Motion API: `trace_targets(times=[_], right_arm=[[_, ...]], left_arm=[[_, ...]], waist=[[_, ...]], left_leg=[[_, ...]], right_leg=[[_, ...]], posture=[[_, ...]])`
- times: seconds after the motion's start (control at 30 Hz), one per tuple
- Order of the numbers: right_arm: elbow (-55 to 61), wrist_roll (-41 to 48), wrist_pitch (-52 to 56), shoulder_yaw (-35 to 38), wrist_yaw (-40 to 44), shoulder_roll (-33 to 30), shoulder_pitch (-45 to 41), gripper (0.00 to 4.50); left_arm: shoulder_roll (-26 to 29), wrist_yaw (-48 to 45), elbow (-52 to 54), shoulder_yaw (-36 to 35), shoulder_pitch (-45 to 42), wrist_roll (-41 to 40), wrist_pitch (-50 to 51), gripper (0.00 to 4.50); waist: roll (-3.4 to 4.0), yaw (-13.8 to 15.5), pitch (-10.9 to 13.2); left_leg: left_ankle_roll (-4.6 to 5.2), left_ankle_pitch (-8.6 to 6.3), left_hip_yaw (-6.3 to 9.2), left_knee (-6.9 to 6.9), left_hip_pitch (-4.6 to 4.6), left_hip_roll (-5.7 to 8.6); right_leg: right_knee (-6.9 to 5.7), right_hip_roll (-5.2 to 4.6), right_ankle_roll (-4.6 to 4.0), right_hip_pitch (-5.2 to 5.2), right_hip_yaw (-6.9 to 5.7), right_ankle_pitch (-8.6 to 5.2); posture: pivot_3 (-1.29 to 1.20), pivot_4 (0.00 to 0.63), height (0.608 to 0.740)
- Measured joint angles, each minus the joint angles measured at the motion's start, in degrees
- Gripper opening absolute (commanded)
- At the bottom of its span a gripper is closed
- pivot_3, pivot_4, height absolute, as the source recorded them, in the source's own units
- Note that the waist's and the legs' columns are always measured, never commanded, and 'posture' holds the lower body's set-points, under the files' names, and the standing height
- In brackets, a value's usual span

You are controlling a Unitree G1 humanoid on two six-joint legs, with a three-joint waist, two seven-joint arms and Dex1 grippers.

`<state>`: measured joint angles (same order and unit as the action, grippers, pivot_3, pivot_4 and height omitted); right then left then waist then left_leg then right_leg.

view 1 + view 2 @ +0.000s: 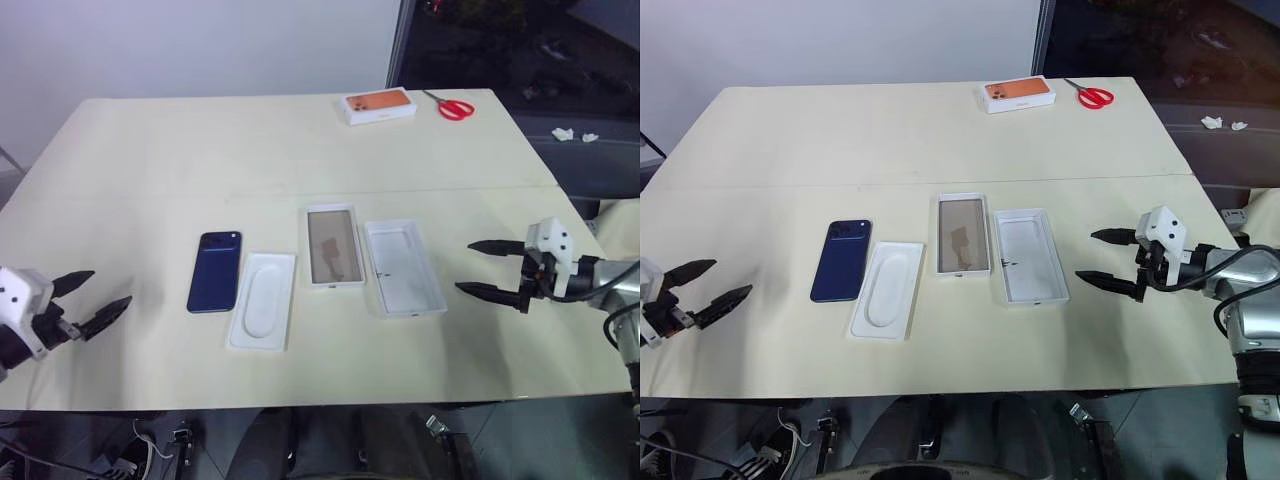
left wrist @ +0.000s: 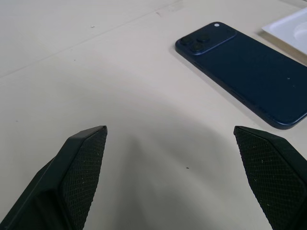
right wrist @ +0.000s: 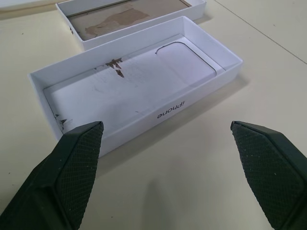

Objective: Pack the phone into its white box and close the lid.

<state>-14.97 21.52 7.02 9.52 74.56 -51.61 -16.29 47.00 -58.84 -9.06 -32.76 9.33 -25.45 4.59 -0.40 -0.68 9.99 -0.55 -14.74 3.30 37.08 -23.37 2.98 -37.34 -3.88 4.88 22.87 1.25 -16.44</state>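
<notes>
Cream table [image 1: 150,150]: glossy dark blue phone [image 1: 214,271], face down.

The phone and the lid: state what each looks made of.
The phone: dark blue back, probably glass or coated metal, with a smooth sheen. The lid: likely white paperboard, matte; brown torn patches on its inside suggest paper.

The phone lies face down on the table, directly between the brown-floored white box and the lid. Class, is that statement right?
Not quite. The phone does lie face down on the table, but at the row's left end, beside the white insert. The white box and lid sit side by side. The left eye view shows it.
</notes>
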Motion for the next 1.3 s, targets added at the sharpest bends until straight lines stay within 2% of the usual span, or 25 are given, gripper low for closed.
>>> trace_targets(times=[0.73,1.2,1.3], right_arm=[[-0.51,-0.52,-0.18,-0.01,0.02,0.64,-0.20,4.45],[-0.97,-0.54,-0.66,-0.01,0.07,0.76,-0.66,4.45],[1.56,-0.40,0.89,-0.48,0.89,0.50,-0.69,4.45]], left_arm=[[0.00,0.37,0.25,0.46,-0.77,-0.22,1.49,4.45],[-0.02,0.32,3.52,0.49,-0.76,-2.61,8.16,4.45],[0.31,0.30,7.13,0.47,-0.28,-6.14,15.99,4.45]], waist=[[0.00,-0.01,0.00],[0.00,-0.01,0.00],[0.00,-0.03,0.01]], left_leg=[[0.00,0.00,0.00,0.00,0.00,0.00],[0.00,0.00,0.00,0.00,0.00,0.00],[0.00,0.00,0.00,0.01,0.00,0.00]], right_leg=[[-0.01,0.00,0.00,0.00,0.00,0.00],[-0.01,0.00,0.00,0.00,0.00,0.00],[-0.03,0.00,0.01,0.01,0.00,0.00]], posture=[[0.00,0.150,0.740],[0.00,0.150,0.740],[0.00,0.150,0.740]])
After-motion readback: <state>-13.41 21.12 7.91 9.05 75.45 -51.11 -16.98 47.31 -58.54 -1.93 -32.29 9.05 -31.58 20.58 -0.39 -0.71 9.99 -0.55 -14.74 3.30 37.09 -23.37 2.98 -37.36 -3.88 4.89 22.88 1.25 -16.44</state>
